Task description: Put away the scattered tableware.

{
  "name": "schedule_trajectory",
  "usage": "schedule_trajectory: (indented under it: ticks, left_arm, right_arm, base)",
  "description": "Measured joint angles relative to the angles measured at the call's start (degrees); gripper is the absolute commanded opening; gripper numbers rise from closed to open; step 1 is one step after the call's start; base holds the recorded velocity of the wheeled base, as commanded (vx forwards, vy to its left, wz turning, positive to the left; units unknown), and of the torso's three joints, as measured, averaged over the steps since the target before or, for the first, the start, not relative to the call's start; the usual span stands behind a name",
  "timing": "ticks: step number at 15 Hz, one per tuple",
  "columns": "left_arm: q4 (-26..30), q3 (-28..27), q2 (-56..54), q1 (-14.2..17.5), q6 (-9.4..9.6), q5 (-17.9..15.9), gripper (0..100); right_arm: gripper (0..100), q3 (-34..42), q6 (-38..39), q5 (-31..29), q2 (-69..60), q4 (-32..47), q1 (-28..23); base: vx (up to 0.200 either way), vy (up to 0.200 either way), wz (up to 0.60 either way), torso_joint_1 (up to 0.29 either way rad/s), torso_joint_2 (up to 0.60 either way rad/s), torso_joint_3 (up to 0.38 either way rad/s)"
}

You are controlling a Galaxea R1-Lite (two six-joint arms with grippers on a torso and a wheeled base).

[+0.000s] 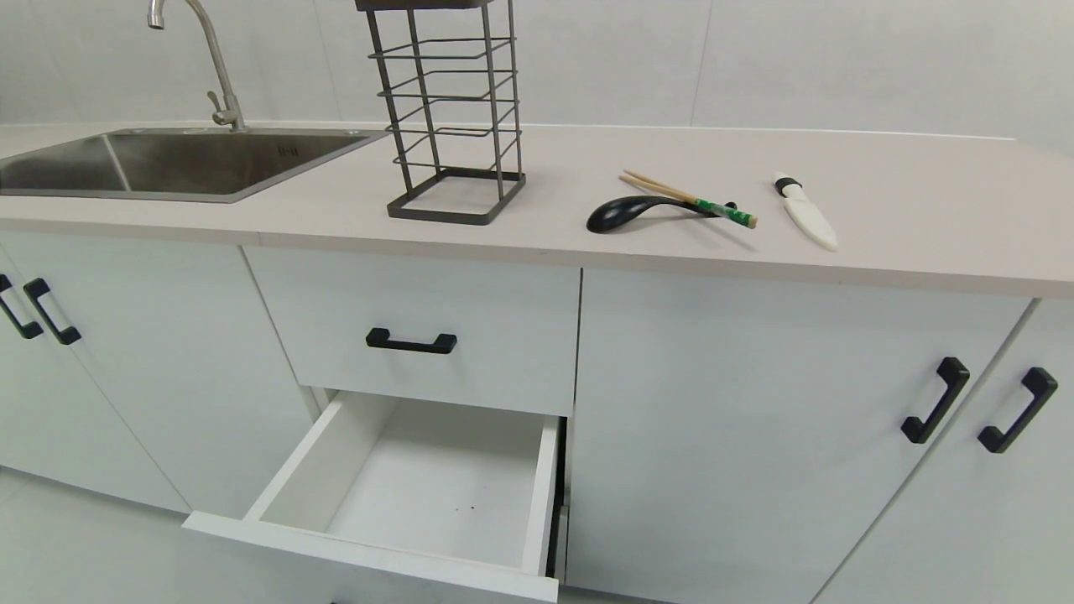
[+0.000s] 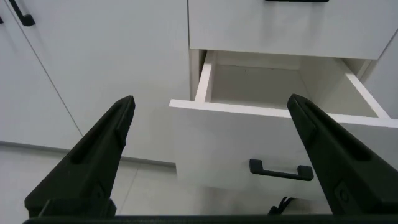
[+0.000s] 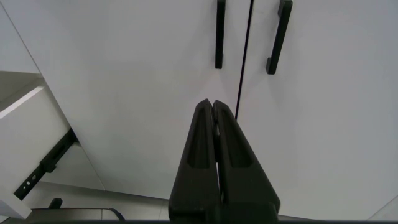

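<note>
The sink [image 1: 193, 164] is brushed steel, the wire rack [image 1: 454, 109] matt dark metal, the black spoon [image 1: 619, 215] glossy, the chopsticks [image 1: 668, 192] wood with green patterned ends, and the countertop [image 1: 923, 201] smooth and matt.

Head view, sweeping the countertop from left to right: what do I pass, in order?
Sink → wire rack → black spoon → white knife. The chopsticks cross the spoon's handle, so they are left unranked.
</note>
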Motion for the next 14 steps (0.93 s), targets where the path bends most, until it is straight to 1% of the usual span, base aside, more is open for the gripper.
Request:
schedule_trajectory:
  ticks: [3,5,8,10,13,14]
  left_arm:
    - [0.02,0.00,-0.07,0.00,-0.20,0.00,100]
    - [0.00,0.00,-0.07,0.00,-0.13,0.00,100]
    - [0.05,0.00,-0.07,0.00,-0.20,0.00,100]
    - [0.05,0.00,-0.07,0.00,-0.22,0.00,100]
    - [0.00,0.00,-0.07,0.00,-0.20,0.00,100]
    - [0.00,0.00,-0.07,0.00,-0.22,-0.02,100]
  right_arm:
    - [0,0.00,-0.07,-0.04,0.00,0.02,0.00]
    - [0,0.00,-0.07,-0.06,0.07,-0.07,0.00]
    - [0,0.02,-0.10,-0.11,0.09,0.02,0.02]
    - [0,0.02,-0.10,-0.11,0.09,0.02,0.00]
    - [0,-0.01,-0.10,-0.06,0.11,-0.02,0.07]
    - [0,-0.01,-0.10,-0.06,0.11,-0.02,0.07]
  base:
    - [0.000,0.000,0.00,0.025,-0.04,-0.009]
    - [0.000,0.000,0.00,0.176,-0.15,-0.029]
    - [0.000,0.000,0.00,0.246,-0.12,-0.173]
    - [0.000,0.000,0.00,0.241,-0.60,-0.273]
    - [0.000,0.000,0.00,0.183,-0.60,-0.181]
    - [0.200,0.000,0.00,0.242,-0.48,-0.212]
